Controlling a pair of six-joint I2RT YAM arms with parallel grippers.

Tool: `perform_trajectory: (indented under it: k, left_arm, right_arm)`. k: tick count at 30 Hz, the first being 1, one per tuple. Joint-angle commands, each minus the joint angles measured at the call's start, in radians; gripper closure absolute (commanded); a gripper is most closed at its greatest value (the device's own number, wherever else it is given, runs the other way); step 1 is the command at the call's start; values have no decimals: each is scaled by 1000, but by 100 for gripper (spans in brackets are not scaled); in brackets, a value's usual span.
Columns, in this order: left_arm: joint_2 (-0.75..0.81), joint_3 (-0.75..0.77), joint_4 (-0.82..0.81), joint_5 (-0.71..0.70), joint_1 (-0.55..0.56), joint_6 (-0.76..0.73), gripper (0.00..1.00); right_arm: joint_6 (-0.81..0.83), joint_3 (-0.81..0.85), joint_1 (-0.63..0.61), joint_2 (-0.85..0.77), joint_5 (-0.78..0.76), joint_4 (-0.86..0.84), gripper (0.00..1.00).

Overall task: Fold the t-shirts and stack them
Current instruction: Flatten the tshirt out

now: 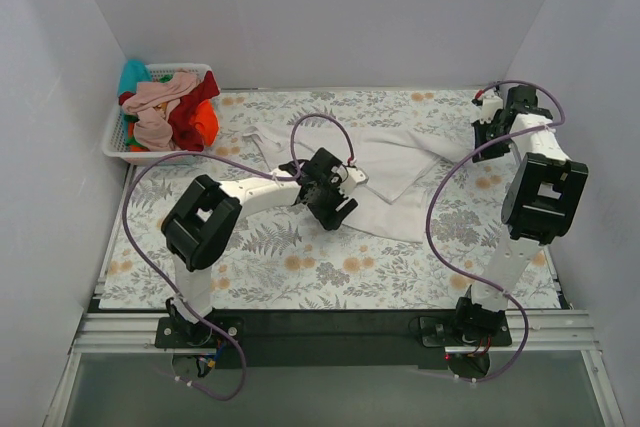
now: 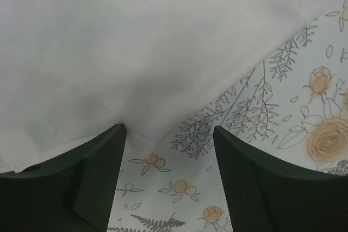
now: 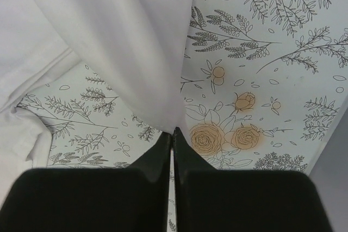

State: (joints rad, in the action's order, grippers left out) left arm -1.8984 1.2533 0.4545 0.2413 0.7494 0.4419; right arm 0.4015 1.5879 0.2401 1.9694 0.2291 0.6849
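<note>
A large white t-shirt (image 1: 390, 172) lies spread on the floral table cover in the middle. My left gripper (image 1: 338, 197) is open just above the shirt's near edge; in the left wrist view (image 2: 169, 134) its jaws stand wide apart over bare floral cover, with white cloth (image 2: 136, 52) just ahead. My right gripper (image 1: 487, 119) is at the far right, shut on a corner of the white t-shirt (image 3: 125, 42), which hangs lifted from its closed fingertips (image 3: 173, 133). Pink, dark red, orange and teal shirts (image 1: 170, 107) are heaped in the basket.
A white lattice-sided basket (image 1: 118, 142) stands at the far left corner of the table. The floral cover (image 1: 300, 267) runs to the black front rail (image 1: 330, 322). White walls close in the left, back and right sides.
</note>
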Motion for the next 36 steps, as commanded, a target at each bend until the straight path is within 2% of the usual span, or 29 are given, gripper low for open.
perform_trajectory:
  k: [1,2,5,6,7,10,12,14,19,20,22,23,24,25,27,30,31,32,35,36]
  left_arm:
    - [-13,-15,-43,-114,8,-66,36]
    - [-17,-26,-45,-125,8,-77,39]
    - [1,-92,-42,-163,8,-112,67]
    - [19,-115,-34,-169,8,-121,79]
    - [42,-139,-19,-169,5,-135,100]
    - [195,-251,59,-94,-27,-196,100]
    - [346,-330,119,-41,-86,-250,100]
    - [488,-388,252,28,-166,-359,100]
    - [657,-486,377,39,-271,-577,100]
    - [671,-502,381,29,-291,-598,95]
    - [673,-499,406,44,-317,-601,84]
    - [664,-486,420,73,-332,-594,80]
    - [657,-448,452,87,-338,-568,72]
    - [647,-430,466,102,-347,-554,69]
    - [651,-396,496,151,-352,-508,66]
    - [676,-370,487,209,-354,-416,66]
    - [676,-371,484,226,-352,-389,67]
    - [673,-376,480,245,-354,-364,67]
    - [651,-407,428,297,-363,-235,68]
    - [641,-410,394,300,-369,-204,68]
  right_arm:
    - [34,-17,1,-82,-19,-1,99]
    - [37,-22,1,-87,-19,1,99]
    - [60,-39,1,-104,-33,10,99]
    - [66,-45,4,-109,-37,11,99]
    - [86,-49,5,-122,-43,16,99]
    - [129,-88,16,-170,-65,41,99]
    - [186,-140,22,-202,-73,70,99]
    - [251,-227,28,-254,-83,96,99]
    - [390,-394,27,-311,-70,187,99]
    - [402,-402,27,-310,-63,214,81]
    - [430,-375,28,-311,-25,279,60]
    - [433,-352,27,-322,1,301,44]
    - [424,-327,27,-336,62,321,36]
    - [409,-272,18,-374,85,332,32]
    - [376,-229,-8,-415,136,355,31]
    - [289,-218,-146,-506,199,378,45]
    - [246,-250,-268,-524,217,377,52]
    - [217,-268,-332,-541,231,352,55]
    - [96,-354,-571,-581,254,253,58]
    - [77,-379,-687,-592,218,169,58]
